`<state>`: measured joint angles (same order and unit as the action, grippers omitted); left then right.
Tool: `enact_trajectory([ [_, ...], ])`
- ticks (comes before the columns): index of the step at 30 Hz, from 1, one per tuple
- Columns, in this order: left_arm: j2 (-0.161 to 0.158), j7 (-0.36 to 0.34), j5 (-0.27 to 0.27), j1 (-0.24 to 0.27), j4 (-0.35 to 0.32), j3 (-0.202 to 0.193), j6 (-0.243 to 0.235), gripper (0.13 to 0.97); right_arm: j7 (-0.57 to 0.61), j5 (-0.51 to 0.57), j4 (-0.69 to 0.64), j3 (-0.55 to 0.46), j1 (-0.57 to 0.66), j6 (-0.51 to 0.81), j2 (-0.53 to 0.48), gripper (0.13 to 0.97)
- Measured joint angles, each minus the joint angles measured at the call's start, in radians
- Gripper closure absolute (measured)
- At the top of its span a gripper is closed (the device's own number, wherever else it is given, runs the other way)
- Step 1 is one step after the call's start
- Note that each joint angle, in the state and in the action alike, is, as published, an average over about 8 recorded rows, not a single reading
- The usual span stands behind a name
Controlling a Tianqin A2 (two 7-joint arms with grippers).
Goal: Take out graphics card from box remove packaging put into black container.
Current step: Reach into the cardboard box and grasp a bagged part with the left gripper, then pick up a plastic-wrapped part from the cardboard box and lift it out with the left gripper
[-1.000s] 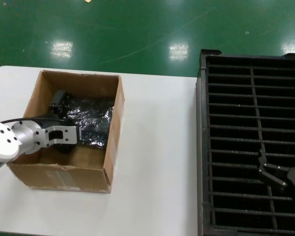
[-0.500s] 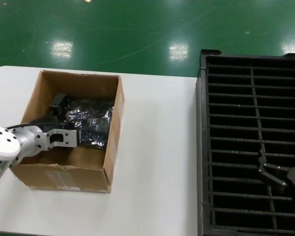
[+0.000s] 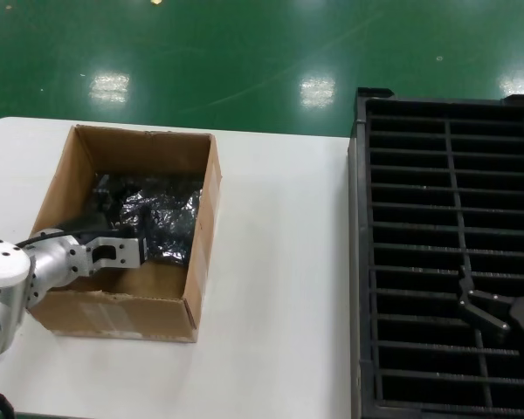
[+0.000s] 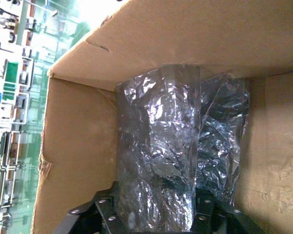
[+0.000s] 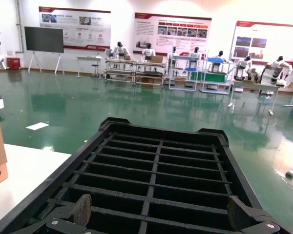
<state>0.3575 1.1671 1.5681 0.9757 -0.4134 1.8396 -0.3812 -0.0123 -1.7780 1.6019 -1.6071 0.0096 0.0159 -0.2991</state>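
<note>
Grasp at the cardboard box: the left gripper has lowered a little, claw closing around a bagged card standing inside. Extraction looks imminent. The right gripper hangs spread over the black container at the table's right edge.

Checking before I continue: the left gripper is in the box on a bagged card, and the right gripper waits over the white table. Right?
Not quite. The head view shows the right gripper over the black container, not the table. The left gripper is in the box, closing on a bagged card.
</note>
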Motion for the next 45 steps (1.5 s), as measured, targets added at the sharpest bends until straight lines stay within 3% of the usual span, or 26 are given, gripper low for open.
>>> enact_trajectory([
  [11,-0.005,0.111,0.054,-0.013,0.004,-0.060,-0.001,0.737,0.000,0.000,0.000,0.000,0.000,0.000,0.000,0.129],
  [20,0.012,0.108,0.051,-0.055,-0.078,-0.064,0.005,0.872,0.000,0.000,0.000,0.000,0.000,0.000,0.000,0.129],
  [33,0.075,0.004,0.004,-0.153,-0.317,-0.039,0.046,0.948,0.000,0.000,0.000,0.000,0.000,0.000,0.000,0.129],
  [39,0.122,-0.015,-0.011,-0.216,-0.486,-0.055,0.089,0.956,0.000,0.000,0.000,0.000,0.000,0.000,0.000,0.129],
  [45,0.182,-0.149,-0.080,-0.307,-0.708,-0.082,0.133,0.957,0.000,0.000,0.000,0.000,0.000,0.000,0.000,0.129],
])
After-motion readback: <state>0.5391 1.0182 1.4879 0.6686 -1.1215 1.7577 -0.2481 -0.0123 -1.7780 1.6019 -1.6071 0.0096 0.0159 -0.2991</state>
